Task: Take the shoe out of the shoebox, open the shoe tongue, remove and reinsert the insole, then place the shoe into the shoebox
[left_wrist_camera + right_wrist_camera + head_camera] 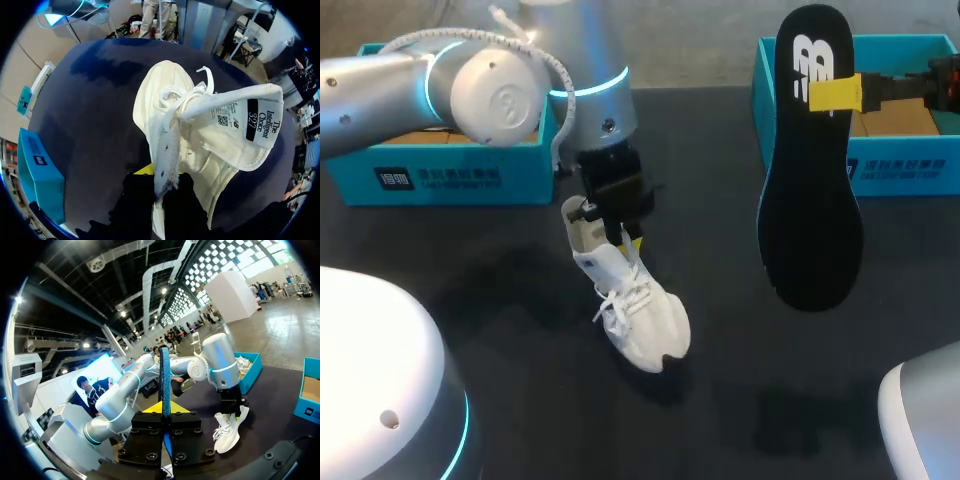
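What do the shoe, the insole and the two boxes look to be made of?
Shoe: white fabric, matte, visibly soft and creased. Insole: probably black foam, thin, matte, holding its shape. Boxes: likely cardboard, teal outside, brown inside.

I count two white shoes [638,315]. I count one black insole [810,210]. There are two blue boxes: the left shoebox [440,178] and the right shoebox [905,165]. There is one dark table [470,300] under them all. I have two grippers of my own: my left gripper [623,232] and my right gripper [830,93].
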